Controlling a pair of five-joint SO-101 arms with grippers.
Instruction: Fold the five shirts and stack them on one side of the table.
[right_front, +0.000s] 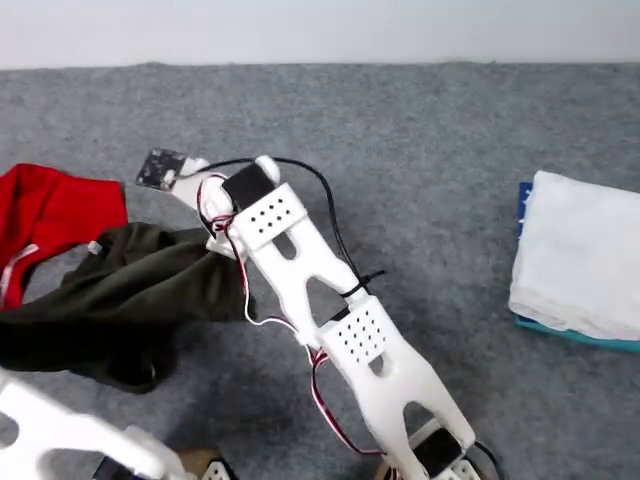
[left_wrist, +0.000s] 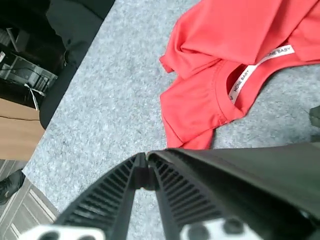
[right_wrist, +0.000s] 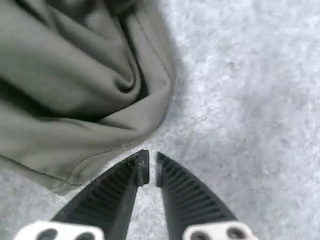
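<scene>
A dark olive shirt lies crumpled at the table's left, with a red shirt bunched just behind it. My left gripper is shut on an edge of the dark olive shirt, whose cloth drapes over one finger; the red shirt lies beyond. My right gripper is just opening, its tips on the carpet right at the hem of the olive shirt, with no cloth seen between them. The right arm stretches from the front edge to that shirt's far corner.
At the right edge a folded white shirt lies on top of a folded teal one. The left arm sits at the front left corner. Grey carpet covers the table's middle and back.
</scene>
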